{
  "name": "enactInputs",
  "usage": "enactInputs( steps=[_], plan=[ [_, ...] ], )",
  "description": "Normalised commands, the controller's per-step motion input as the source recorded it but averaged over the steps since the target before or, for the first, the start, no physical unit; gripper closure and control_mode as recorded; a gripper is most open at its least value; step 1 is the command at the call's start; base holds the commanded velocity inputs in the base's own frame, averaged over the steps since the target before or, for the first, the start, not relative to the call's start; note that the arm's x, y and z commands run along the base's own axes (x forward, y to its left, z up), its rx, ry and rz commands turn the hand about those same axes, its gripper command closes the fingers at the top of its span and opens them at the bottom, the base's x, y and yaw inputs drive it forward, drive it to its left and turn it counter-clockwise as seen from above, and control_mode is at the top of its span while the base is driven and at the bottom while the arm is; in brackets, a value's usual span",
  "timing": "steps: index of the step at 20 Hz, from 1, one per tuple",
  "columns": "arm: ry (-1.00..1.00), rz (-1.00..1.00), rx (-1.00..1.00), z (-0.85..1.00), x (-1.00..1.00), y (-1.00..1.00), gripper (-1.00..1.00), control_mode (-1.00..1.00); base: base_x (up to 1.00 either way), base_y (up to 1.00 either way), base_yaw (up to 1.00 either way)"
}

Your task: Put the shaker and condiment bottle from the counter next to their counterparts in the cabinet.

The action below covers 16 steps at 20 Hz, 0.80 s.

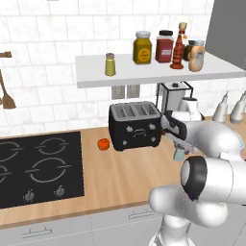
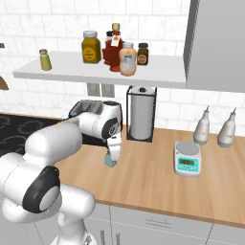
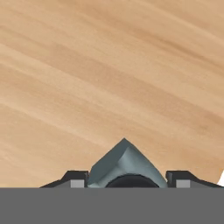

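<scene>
Shaker half cut off between the tool's fingertips, gripped, just above bare wooden counter.

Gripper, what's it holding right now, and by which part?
The gripper is closed on the shaker, fingers on either side of its pale blue body, low over the counter.

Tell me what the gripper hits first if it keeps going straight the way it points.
The gripper points down, closed around the shaker. Straight on, the shaker's base would likely meet the wooden counter first; the gap is hard to judge.
</scene>
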Motion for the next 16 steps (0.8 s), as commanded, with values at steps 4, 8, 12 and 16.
enactInputs(
  steps=[4,8,12,16],
  plan=[
    [0.01,0.00,-0.04,0.37,-0.01,0.38,1.00,-1.00,0.00,0.00,0.00],
    [0.03,0.00,0.00,-0.02,0.00,0.37,1.00,-1.00,0.00,0.00,0.00],
    [0.00,0.00,0.00,0.67,0.07,0.38,1.00,-1.00,0.00,0.00,0.00],
    [0.00,0.00,0.01,1.00,0.00,0.20,1.00,-1.00,0.00,0.00,0.00]
  ],
)
